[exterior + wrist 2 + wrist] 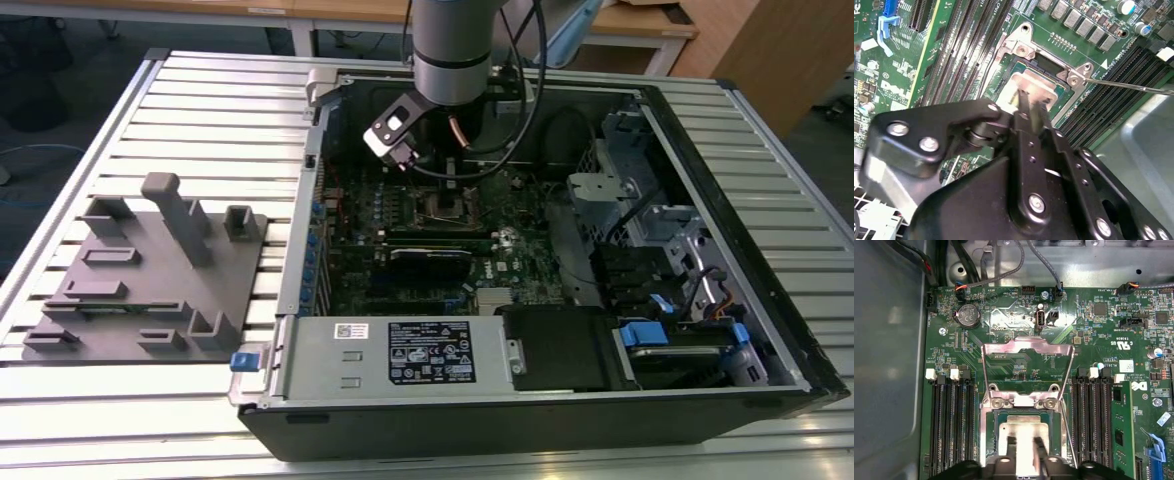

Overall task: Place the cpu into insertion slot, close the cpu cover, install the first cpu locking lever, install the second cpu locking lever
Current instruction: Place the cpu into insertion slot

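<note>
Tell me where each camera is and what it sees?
Exterior view: off the grey robot arm, looking down into the open black computer case; that arm shows.
First wrist view: on the arm, facing the green circuit board; the black gripper shows.
Second wrist view: on the arm, looking past the gripper at the board.
Both wrist views share the small silvery square cpu.

cpu (1024,432) over insertion slot (1055,440), cpu cover (1026,344) raised

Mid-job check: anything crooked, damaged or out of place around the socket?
Nothing stands out. The cpu cover stands flipped open, and the cpu is lined up square with the insertion slot under the pincer. No bent or loose parts visible.
</note>
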`<action>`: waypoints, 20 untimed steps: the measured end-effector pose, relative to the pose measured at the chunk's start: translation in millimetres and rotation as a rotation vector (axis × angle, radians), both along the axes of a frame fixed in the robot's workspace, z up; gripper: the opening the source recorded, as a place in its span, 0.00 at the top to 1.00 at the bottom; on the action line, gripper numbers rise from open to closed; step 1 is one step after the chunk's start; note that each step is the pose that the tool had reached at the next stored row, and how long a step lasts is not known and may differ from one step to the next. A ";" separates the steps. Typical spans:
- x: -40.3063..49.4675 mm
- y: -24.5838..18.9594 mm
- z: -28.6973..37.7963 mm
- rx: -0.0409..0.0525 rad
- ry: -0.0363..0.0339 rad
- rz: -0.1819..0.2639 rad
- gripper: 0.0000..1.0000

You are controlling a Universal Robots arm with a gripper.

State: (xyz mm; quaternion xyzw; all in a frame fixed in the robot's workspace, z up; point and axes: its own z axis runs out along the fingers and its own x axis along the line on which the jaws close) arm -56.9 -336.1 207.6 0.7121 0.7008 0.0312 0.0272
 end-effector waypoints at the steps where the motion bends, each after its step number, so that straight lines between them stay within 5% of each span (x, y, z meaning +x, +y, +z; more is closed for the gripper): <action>1: 0.0 0.0 0.1 0.0000 0.0000 0.000 0.77; 4: 0.0 0.0 0.3 0.0000 0.0000 0.000 0.89; 9: 0.0 0.0 0.8 0.0000 0.0007 0.000 0.90; 12: 0.0 0.0 0.7 -0.0002 0.0193 0.000 0.90; 20: 0.6 0.0 0.4 0.0003 0.0198 -0.020 0.90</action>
